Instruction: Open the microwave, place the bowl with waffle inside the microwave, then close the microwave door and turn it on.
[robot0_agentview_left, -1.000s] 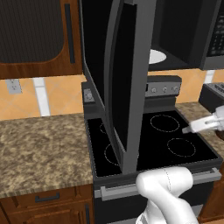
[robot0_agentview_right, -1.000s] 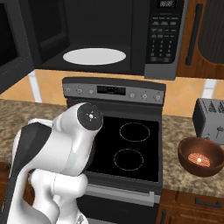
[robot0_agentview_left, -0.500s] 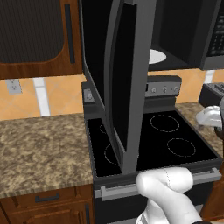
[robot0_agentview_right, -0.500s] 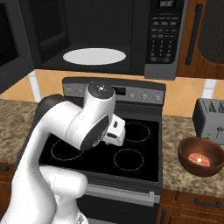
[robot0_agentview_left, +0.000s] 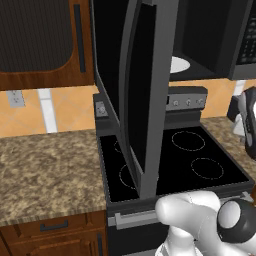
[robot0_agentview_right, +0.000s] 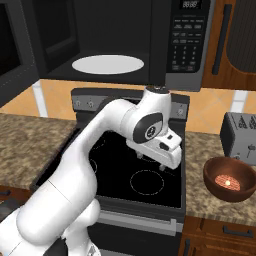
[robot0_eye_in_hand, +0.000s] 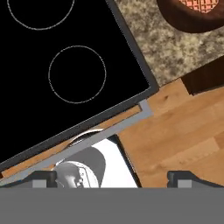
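Observation:
The microwave (robot0_agentview_right: 150, 35) hangs above the stove, its cavity showing and its button panel (robot0_agentview_right: 186, 40) on the right. The microwave door (robot0_agentview_left: 145, 95) stands swung wide open toward me, and its edge shows as the microwave door (robot0_agentview_right: 15, 45) at the left. The dark reddish-brown bowl (robot0_agentview_right: 230, 178) with a waffle sits on the counter right of the stove; the bowl (robot0_eye_in_hand: 192, 13) also shows at the top right of the hand view. My gripper (robot0_agentview_right: 150, 161) hovers over the stove's right half, left of the bowl and apart from it. The gripper (robot0_eye_in_hand: 113, 175) is open and holds nothing.
A white turntable plate (robot0_agentview_right: 107, 64) lies in the cavity. The black glass stove top (robot0_agentview_right: 125, 165) is below my hand. A grey toaster (robot0_agentview_right: 241, 142) stands behind the bowl. Speckled counter (robot0_agentview_left: 45, 170) runs left of the stove, and wood cabinets (robot0_agentview_right: 235, 45) flank the microwave.
My arm has swung right across the stove, carrying the hand from the left side to over the right burners, nearer the bowl. The door and bowl have not moved.

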